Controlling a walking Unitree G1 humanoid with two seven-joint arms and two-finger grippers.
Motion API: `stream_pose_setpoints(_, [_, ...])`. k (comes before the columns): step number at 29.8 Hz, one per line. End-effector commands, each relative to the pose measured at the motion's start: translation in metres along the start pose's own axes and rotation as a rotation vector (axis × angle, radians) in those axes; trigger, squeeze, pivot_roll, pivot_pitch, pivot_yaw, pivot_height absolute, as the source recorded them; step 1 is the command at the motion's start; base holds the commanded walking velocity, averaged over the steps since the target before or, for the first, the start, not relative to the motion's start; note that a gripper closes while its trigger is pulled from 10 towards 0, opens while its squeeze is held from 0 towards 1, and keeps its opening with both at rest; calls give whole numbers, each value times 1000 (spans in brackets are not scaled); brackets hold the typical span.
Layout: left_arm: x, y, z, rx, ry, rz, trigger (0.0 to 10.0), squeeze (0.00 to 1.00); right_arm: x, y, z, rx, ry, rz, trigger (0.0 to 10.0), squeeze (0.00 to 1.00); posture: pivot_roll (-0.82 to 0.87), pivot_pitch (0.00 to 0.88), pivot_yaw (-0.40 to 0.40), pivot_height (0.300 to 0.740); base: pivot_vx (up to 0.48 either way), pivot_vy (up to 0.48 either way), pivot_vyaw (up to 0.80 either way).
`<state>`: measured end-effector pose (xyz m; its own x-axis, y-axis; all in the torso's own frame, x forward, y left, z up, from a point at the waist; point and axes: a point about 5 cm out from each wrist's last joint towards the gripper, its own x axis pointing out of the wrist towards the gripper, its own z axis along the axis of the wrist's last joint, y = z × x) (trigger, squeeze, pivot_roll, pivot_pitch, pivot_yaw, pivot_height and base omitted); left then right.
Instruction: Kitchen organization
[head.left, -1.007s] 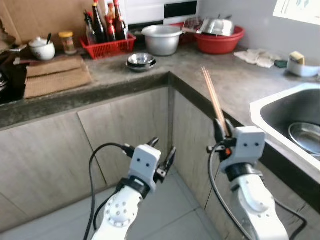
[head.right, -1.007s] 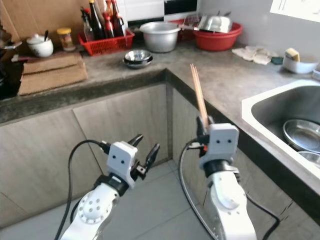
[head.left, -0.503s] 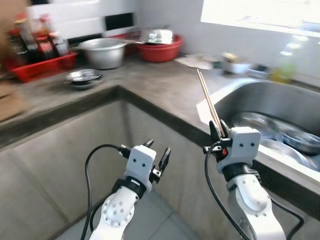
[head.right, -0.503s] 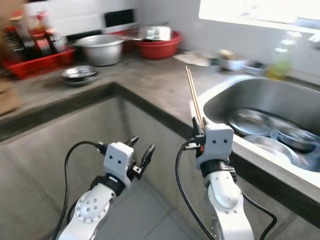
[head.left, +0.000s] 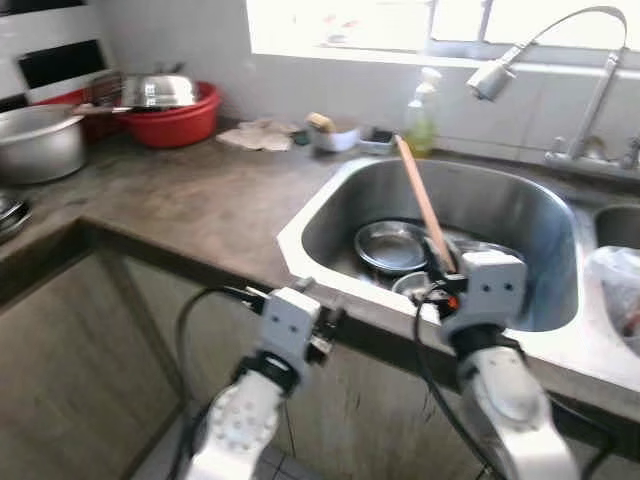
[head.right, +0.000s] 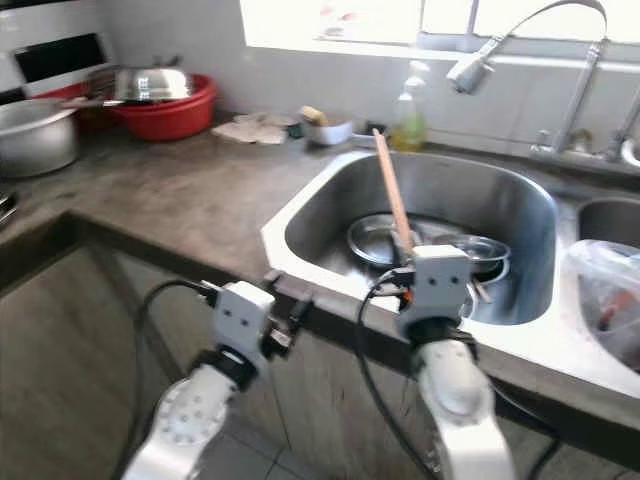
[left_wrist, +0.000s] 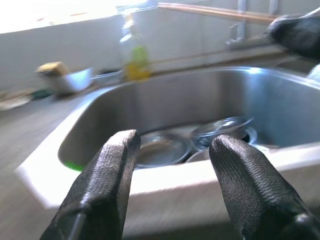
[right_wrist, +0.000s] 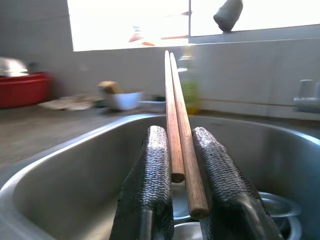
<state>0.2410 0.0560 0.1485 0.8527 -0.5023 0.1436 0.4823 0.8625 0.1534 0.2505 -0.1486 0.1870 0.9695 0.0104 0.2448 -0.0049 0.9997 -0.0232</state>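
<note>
Standing nearest: left gripper (head.left: 318, 322), fingers spread wide and empty, held low before the bench (head.left: 190, 205) edge.

Beside it: right gripper (right_wrist: 177, 172), clamped tight around a pair of wooden chopsticks (right_wrist: 172, 107), gripped near their lower ends; the long free ends rise tilted over the sink (head.left: 540, 215).

Handling, by estimate: chopsticks light, stiff, smooth and thin; two loose sticks can scissor or slide apart, so a hold near one end with both pressed flat between the pads looks soundest. The long overhang may catch on the tap (head.left: 545, 45).

Sink basin: metal bowls (head.left: 392, 245) lying on the bottom.

Far rim: green soap bottle (head.left: 422, 100), small white dish (head.left: 335, 135) with a sponge, crumpled cloth (head.left: 258, 137).

Far left of bench: red basin (head.left: 175, 110), steel pot (head.left: 38, 142).
</note>
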Motion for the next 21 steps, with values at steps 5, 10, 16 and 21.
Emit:
stream_pose_setpoints(5, [-3,8,-3,11,30,24,10000,0,5,9,1,29,16,49,10000,0,-2,0,2,740,0,0,0])
stream_pose_setpoints(10, [-4,7,-4,13,34,25,10000,0,14,-1,-12,-52,138,69,10000,0,-3,0,-3,740,0,0,0])
stream_pose_setpoints(16, [-5,7,-4,9,36,28,10000,0,27,-14,-21,-107,241,103,10000,0,-5,0,-6,740,0,0,0])
stream_pose_setpoints(21, [-5,5,-4,10,38,25,10000,0,46,-19,-29,-203,341,159,10000,0,2,0,-16,740,0,0,0])
